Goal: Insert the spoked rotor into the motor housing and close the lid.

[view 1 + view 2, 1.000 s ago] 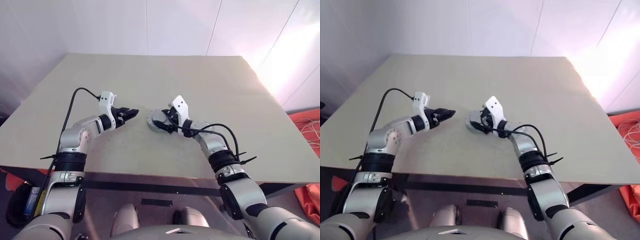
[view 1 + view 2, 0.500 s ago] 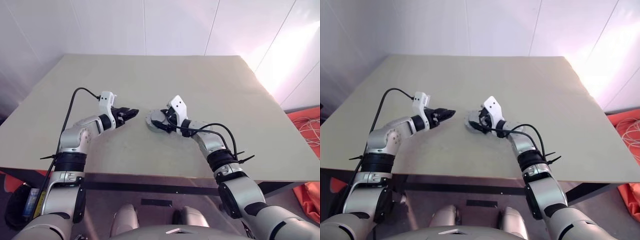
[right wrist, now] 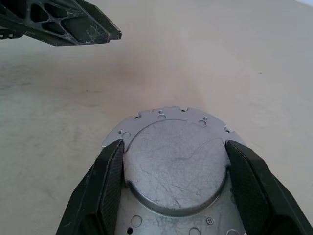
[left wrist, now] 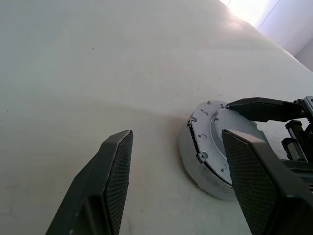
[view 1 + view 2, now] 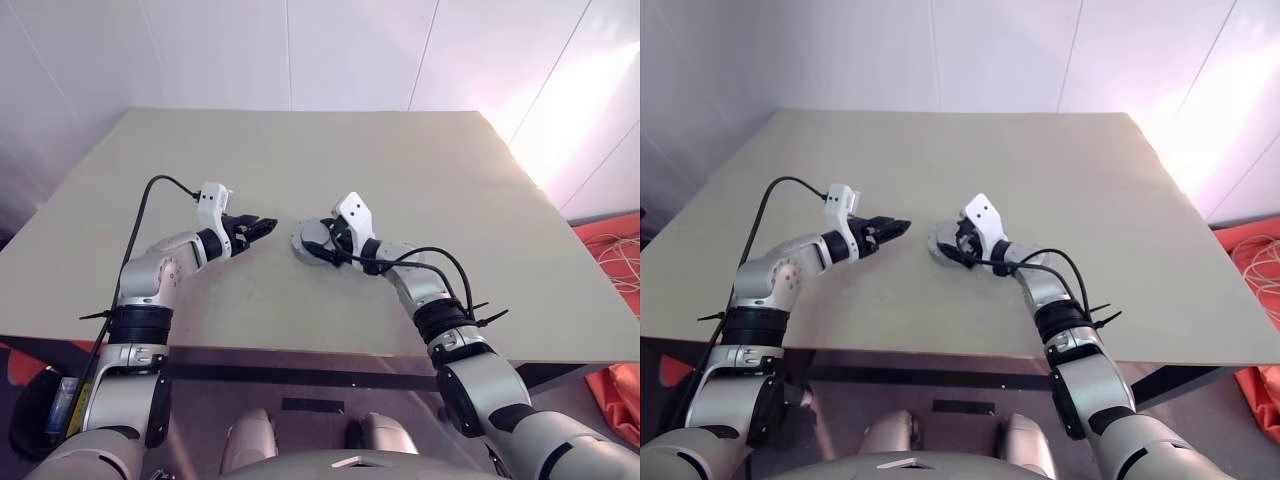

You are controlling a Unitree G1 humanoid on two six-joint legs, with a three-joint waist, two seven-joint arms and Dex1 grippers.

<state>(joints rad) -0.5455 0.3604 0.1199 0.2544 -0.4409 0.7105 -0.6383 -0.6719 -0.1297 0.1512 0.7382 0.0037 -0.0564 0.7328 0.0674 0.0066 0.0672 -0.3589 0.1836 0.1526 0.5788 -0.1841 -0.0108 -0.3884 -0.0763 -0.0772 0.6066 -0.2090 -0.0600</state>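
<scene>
Caught at the closing step, by the look of it. Gripped the silvery lid (image 3: 161,115) by its raised round centre with the right claw (image 3: 173,142), one black finger pressed against each side. Sat lid-up on the pale housing (image 4: 188,156), itself resting on the beige table (image 5: 400,160), near the middle, toward the robot's edge. Judged the rotor to be already inside, under the lid, though impossible to confirm from here.

Kept the left claw (image 5: 262,226) spread and empty, hanging just off the table, pointed at the housing's side and clear of it.

Called next, most likely, for seating: turning or pressing the lid until its notched, hole-ringed rim lies flush all round, then letting go without dragging the whole thing sideways. Could use the left claw to steady the housing wall meanwhile. Risked a cocked lid if pushed down off-centre.

Found no brand, label or lettering legible anywhere, only scratches on the lid's face.
</scene>
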